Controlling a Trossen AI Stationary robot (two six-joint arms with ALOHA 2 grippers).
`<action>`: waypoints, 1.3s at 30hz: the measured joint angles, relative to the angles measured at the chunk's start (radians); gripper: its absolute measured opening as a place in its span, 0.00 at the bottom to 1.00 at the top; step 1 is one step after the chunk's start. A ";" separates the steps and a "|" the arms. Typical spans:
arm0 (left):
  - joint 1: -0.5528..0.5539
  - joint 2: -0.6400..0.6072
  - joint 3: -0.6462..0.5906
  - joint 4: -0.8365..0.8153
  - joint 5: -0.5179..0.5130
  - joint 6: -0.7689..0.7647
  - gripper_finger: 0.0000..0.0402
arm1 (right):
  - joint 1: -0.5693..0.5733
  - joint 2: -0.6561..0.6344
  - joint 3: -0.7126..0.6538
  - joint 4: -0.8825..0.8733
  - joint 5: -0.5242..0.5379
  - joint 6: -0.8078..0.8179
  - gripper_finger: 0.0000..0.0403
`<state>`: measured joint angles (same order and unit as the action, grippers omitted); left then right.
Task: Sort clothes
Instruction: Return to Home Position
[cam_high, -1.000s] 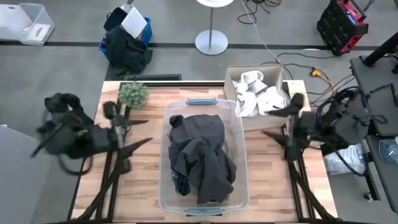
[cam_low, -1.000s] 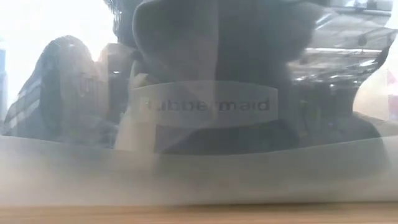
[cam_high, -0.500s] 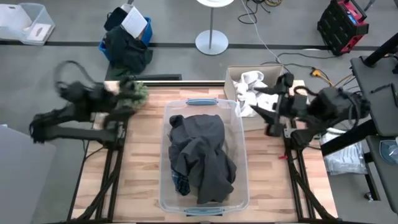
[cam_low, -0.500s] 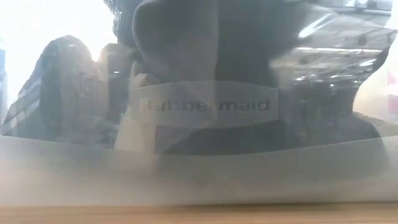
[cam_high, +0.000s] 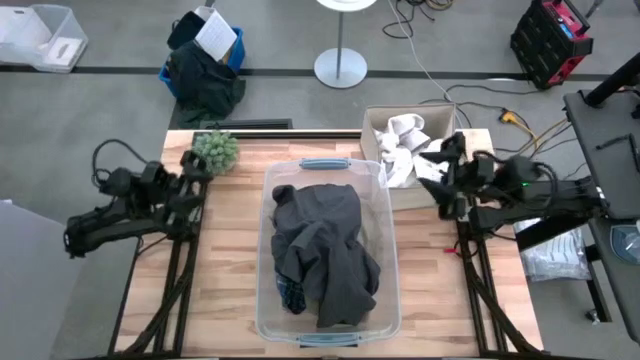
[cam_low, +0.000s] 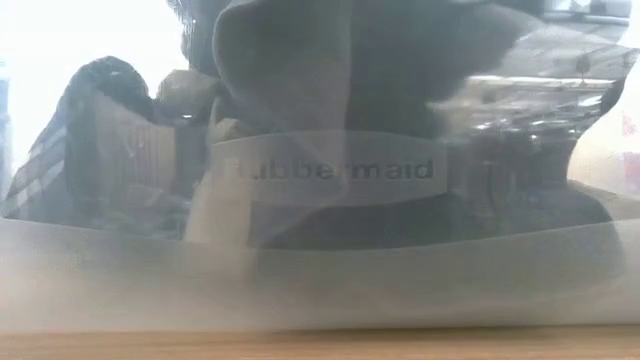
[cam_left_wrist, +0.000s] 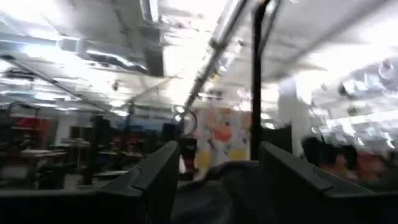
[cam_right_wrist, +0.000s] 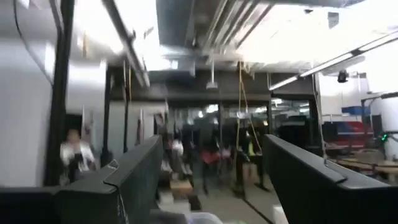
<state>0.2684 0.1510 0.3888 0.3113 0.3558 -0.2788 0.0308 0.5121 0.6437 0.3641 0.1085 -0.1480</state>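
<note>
A dark grey garment (cam_high: 325, 250) lies heaped in a clear plastic bin (cam_high: 388, 300) at the table's middle, and it fills the low view (cam_low: 340, 80). A bit of plaid cloth (cam_high: 290, 296) shows under its near left edge. Several small white pieces (cam_high: 410, 150) lie in a cardboard box (cam_high: 375, 115) at the far right. My left gripper (cam_high: 192, 167) is open and empty, left of the bin beside the plant. My right gripper (cam_high: 433, 165) is open and empty at the box's near right side. Both wrist views (cam_left_wrist: 217, 155) (cam_right_wrist: 214, 149) look up into the room.
A small green bushy plant (cam_high: 214, 150) stands at the far left of the table, right by my left gripper. A dark bundle with a blue bag (cam_high: 203, 70) and a white lamp base (cam_high: 340, 68) stand on the floor beyond the far edge. People show far off in the room.
My left gripper has swung away from the bin, toward the table's far edge and the plant, and has tipped upward. My right gripper has gone toward the far edge, up to the cardboard box, and has tipped upward. The clothes have stayed still.
</note>
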 joint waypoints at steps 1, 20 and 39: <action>0.001 -0.043 -0.021 -0.024 -0.019 -0.019 0.49 | -0.004 -0.028 -0.028 0.013 -0.001 0.019 0.66; 0.001 -0.150 -0.373 -0.214 0.181 0.263 0.49 | 0.000 -0.510 -0.633 0.046 -0.143 0.055 0.70; 0.003 -0.035 -0.350 -0.244 0.149 0.386 0.49 | -0.005 -0.387 -0.633 -0.061 -0.343 -0.737 0.63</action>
<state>0.2714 0.1159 0.0387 0.0670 0.5045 0.1074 0.0254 0.1253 0.0109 0.3029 -0.2350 -0.8848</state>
